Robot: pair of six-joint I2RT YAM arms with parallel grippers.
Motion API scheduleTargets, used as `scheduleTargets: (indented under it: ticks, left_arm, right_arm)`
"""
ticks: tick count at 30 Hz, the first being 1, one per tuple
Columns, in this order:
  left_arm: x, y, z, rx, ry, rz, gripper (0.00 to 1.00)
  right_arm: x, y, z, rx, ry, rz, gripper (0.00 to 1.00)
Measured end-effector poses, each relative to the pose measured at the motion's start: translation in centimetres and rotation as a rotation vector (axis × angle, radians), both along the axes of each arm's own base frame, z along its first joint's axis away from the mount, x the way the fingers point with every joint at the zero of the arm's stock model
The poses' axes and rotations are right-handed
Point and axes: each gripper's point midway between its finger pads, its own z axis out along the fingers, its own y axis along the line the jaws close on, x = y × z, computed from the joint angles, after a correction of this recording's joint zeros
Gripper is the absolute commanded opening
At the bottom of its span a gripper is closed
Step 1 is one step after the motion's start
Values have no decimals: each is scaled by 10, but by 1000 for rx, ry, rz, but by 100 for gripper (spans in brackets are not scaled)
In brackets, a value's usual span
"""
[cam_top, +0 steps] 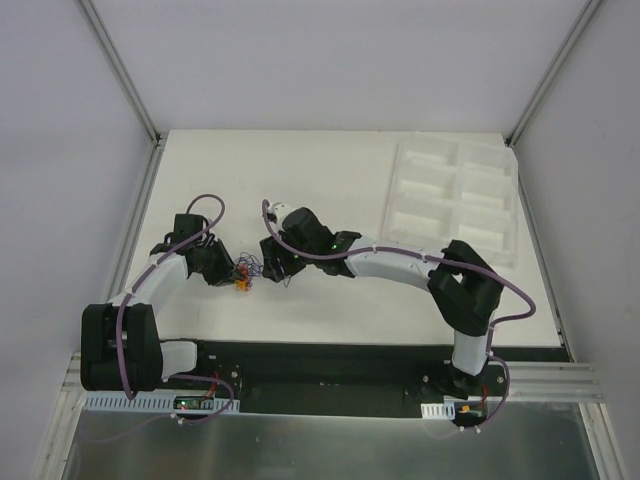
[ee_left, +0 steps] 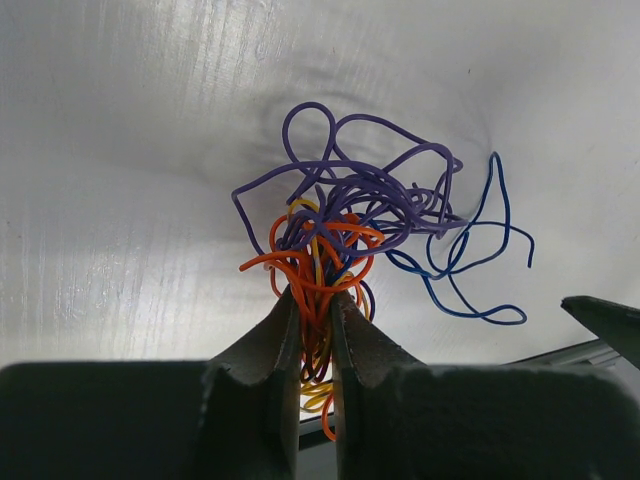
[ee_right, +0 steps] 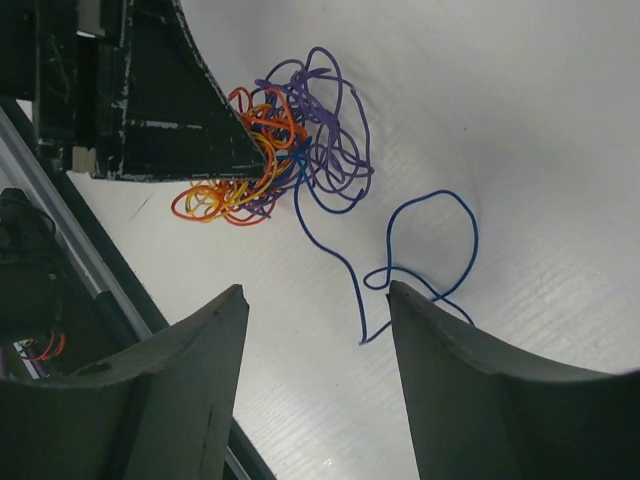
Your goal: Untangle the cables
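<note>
At the near edge of the table (cam_top: 330,180), the two arm bases are seen bolted side by side. Just beyond them, left of the middle and nearer this edge than the far one, the cables (cam_top: 247,271) are found as one small knot on the white surface. The knot is flanked by the left gripper (cam_top: 236,274) on its left and the right gripper (cam_top: 272,266) on its right.

In the left wrist view, the left gripper (ee_left: 315,305) is shown clamped on the cables (ee_left: 340,220). Orange and yellow strands are pinched between its nearly closed fingers, and purple loops are bunched past the pinch. A blue strand (ee_left: 455,262) is trailed loose to one side.

In the right wrist view, the right gripper (ee_right: 315,298) is shown with its fingers wide apart and nothing held. The blue strand (ee_right: 437,194) is laid on the table just past the fingertips. Farther on, the cables (ee_right: 310,140) are seen, with the left gripper's dark finger pressed against them.

Toward the far right corner, a white compartmented tray (cam_top: 395,190) is set well apart from the knot.
</note>
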Motion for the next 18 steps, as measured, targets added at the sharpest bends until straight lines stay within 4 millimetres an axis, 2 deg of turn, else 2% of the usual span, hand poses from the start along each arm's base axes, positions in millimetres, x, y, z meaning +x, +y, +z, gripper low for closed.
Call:
scheduleTargets:
  ticks: [3, 8, 12, 15, 18]
  left_arm:
    - [0, 0, -1, -1, 3, 0, 16]
    - [0, 0, -3, -2, 14, 1, 34]
    - [0, 0, -4, -2, 17, 1, 55]
    - [0, 0, -4, -2, 14, -1, 70]
    - [1, 0, -4, -3, 15, 3, 75]
  right_arm:
    - [3, 9, -10, -15, 3, 15, 46]
    - [-4, 5, -32, -79, 17, 24, 48]
    - [-11, 5, -35, -101, 10, 28, 47]
    - [-14, 7, -36, -103, 11, 33, 41]
    - [-14, 7, -37, -104, 13, 33, 33]
